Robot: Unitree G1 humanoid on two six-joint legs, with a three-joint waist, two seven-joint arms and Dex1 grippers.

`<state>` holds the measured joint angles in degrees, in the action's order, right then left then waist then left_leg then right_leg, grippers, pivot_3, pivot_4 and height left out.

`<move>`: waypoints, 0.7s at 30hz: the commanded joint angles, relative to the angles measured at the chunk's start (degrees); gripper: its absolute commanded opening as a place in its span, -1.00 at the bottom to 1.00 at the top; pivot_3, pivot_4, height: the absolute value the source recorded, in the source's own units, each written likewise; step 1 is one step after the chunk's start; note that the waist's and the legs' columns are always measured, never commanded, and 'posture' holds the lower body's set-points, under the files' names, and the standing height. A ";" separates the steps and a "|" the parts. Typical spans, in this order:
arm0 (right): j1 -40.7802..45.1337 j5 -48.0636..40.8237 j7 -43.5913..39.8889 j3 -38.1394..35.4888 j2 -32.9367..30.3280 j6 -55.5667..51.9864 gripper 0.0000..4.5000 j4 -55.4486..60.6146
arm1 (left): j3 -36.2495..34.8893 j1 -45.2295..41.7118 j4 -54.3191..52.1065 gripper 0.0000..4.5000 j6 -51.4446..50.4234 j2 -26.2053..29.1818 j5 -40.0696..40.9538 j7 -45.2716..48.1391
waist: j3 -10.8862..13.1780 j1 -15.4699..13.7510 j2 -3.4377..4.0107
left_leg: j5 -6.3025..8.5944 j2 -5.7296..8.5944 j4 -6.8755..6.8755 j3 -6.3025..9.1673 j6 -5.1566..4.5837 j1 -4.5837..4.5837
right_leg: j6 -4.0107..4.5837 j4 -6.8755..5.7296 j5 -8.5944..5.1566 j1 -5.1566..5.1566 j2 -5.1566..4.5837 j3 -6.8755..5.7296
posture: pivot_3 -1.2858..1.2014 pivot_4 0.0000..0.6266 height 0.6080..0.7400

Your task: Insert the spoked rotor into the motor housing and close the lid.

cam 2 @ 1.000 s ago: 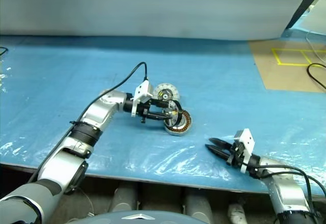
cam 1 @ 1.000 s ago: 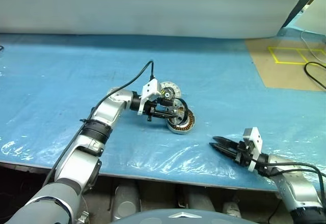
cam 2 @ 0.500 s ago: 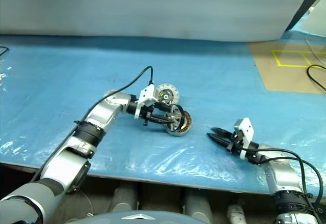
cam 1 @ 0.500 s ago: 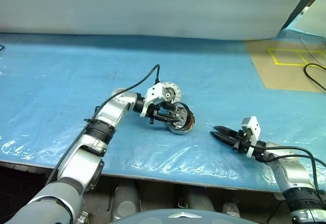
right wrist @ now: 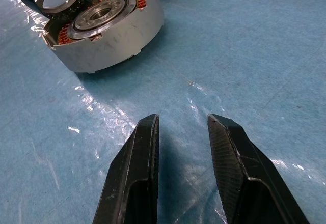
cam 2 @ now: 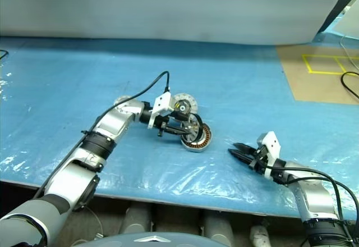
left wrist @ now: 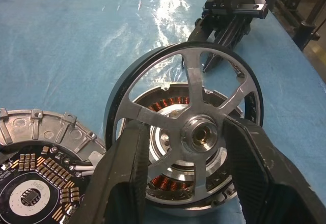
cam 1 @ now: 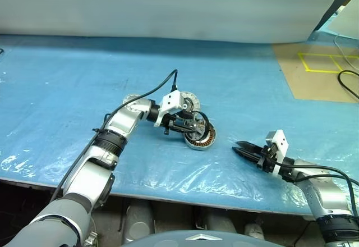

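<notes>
Left gripper (left wrist: 186, 147) jaws clamped on the spoked rotor (left wrist: 184, 113), held tilted on edge just over the motor housing (cam 1: 201, 138) mid-desk, lid (cam 1: 188, 99) just behind it, right gripper (right wrist: 183, 147) jaws apart and empty, to the right.

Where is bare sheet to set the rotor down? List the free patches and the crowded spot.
Free: the blue sheet between the left gripper and the back wall, and the strip between the motor housing and the right gripper. Crowded: the centre, where the spoked rotor, held tilted over the housing, and the lid sit close together.
</notes>
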<state>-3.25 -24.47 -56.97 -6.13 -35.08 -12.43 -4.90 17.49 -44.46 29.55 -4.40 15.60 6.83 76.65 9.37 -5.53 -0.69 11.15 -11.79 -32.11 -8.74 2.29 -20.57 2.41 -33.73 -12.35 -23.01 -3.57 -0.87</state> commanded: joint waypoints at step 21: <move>0.24 2.01 0.04 0.86 -0.25 -0.16 -0.30 -2.91 | 2.94 1.14 -2.47 -0.14 -1.18 1.50 -1.93 1.33 | 0.00 0.08 0.00 | 0.01 0.00 0.08 0.00 0.01 0.03 | 0.00 0.05 0.00 0.02 -0.02 -0.01 | 0.03 -0.52 1.00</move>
<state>-2.42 -24.42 -57.39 -6.01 -35.09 -11.90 -5.98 19.14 -43.79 27.18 -5.48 16.77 6.32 78.18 9.37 -5.45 -0.68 11.15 -11.78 -32.04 -8.74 2.31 -20.54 2.41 -33.69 -12.36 -22.99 -3.61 -0.88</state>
